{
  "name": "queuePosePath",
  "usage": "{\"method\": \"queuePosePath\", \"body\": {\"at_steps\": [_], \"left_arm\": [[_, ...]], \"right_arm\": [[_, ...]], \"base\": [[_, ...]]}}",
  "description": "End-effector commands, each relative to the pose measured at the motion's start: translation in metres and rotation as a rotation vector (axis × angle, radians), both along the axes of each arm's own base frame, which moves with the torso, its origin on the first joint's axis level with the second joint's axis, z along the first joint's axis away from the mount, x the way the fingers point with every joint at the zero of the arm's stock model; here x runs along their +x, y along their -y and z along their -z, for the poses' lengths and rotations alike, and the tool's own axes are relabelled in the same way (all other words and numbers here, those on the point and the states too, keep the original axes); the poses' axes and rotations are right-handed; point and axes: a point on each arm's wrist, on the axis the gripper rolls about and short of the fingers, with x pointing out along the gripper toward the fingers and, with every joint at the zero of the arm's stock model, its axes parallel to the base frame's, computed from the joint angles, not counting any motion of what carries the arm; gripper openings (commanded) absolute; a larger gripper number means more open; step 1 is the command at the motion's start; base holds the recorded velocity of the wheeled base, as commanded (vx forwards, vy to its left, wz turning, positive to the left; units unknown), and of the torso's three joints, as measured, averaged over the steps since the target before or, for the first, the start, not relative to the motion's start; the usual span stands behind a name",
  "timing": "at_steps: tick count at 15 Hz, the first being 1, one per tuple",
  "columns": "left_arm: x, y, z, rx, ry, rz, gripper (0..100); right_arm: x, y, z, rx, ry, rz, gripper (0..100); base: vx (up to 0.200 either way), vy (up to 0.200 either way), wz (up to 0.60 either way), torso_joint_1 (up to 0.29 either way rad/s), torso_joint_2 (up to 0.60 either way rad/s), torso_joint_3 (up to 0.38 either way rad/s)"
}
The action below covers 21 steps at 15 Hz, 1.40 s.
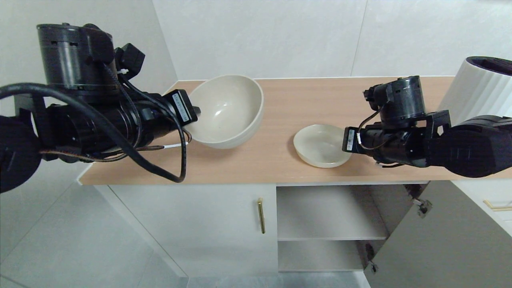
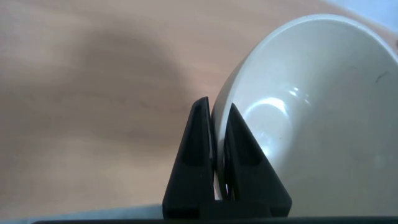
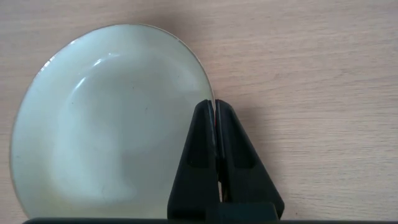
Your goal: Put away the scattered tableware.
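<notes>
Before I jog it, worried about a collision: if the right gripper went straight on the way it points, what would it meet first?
The plate itself: the right gripper is shut on its rim. Beyond it, probably the bowl held by the left gripper, though depth is unclear.

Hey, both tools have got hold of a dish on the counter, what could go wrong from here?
1. The left tool pinches only the rim of the tilted bowl; it could swing down or slip free.
2. The right tool grips the plate by its thin edge; it may tip or slide out when lifted.
3. The vase stands close by the right arm; a wide swing might knock it.
</notes>
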Motion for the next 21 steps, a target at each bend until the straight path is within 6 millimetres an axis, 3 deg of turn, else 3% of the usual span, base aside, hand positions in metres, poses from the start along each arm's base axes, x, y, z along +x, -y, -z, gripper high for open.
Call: {"method": "queuePosePath", "body": {"at_steps": [1, 2, 5, 9, 12, 17, 21], "left_arm": [[0.001, -0.003, 0.0, -0.004, 0.01, -0.013, 0], [0.001, -0.003, 0.0, -0.004, 0.01, -0.013, 0], [-0.013, -0.009, 0.01, 0.015, -0.02, -0.009, 0], [-0.059, -0.03, 0.015, 0.077, -0.027, 0.014, 0], [-0.078, -0.038, 0.031, 0.102, -0.085, 0.017, 0], [-0.085, -0.04, 0.033, 0.095, -0.086, 0.034, 0], [-0.085, -0.039, 0.034, 0.095, -0.088, 0.048, 0]], "right_arm": [[-0.006, 0.003, -0.01, 0.03, 0.018, 0.0, 0], [-0.01, 0.005, -0.014, 0.042, 0.024, -0.003, 0], [-0.046, 0.023, -0.034, 0.099, 0.037, -0.101, 0], [-0.103, 0.052, -0.047, 0.102, -0.017, -0.189, 0], [-0.129, 0.067, -0.026, 0.057, -0.121, -0.188, 0], [-0.14, 0.069, -0.006, 0.031, -0.179, -0.202, 0], [-0.131, 0.064, 0.002, 0.027, -0.187, -0.199, 0]], "base": [[0.0, 0.0, 0.0, 0.0, 0.0, 0.0], [0.0, 0.0, 0.0, 0.0, 0.0, 0.0], [0.0, 0.0, 0.0, 0.0, 0.0, 0.0], [0.0, 0.0, 0.0, 0.0, 0.0, 0.0], [0.0, 0.0, 0.0, 0.0, 0.0, 0.0], [0.0, 0.0, 0.0, 0.0, 0.0, 0.0], [-0.1, 0.0, 0.0, 0.0, 0.0, 0.004]]}}
